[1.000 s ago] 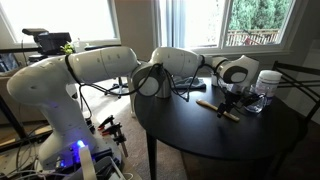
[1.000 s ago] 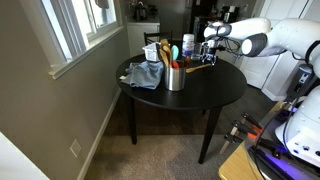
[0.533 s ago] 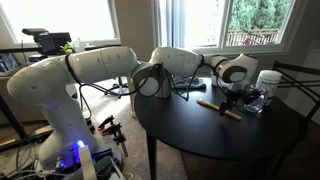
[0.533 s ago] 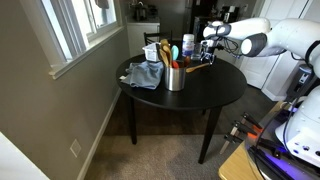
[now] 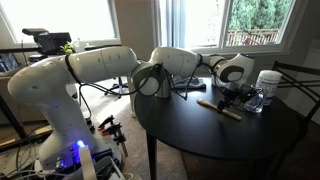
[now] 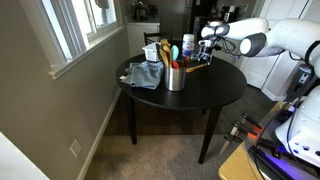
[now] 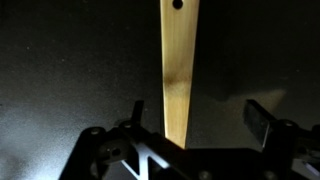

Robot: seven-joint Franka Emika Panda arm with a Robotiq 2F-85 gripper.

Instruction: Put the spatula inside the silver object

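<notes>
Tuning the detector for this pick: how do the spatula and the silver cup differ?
The spatula is pale matte wood; the cup is shiny metal. The spatula is long, thin and flat; the cup is a short cylinder. The spatula lies flat; the cup stands upright. Both rest on the dark round table.
</notes>
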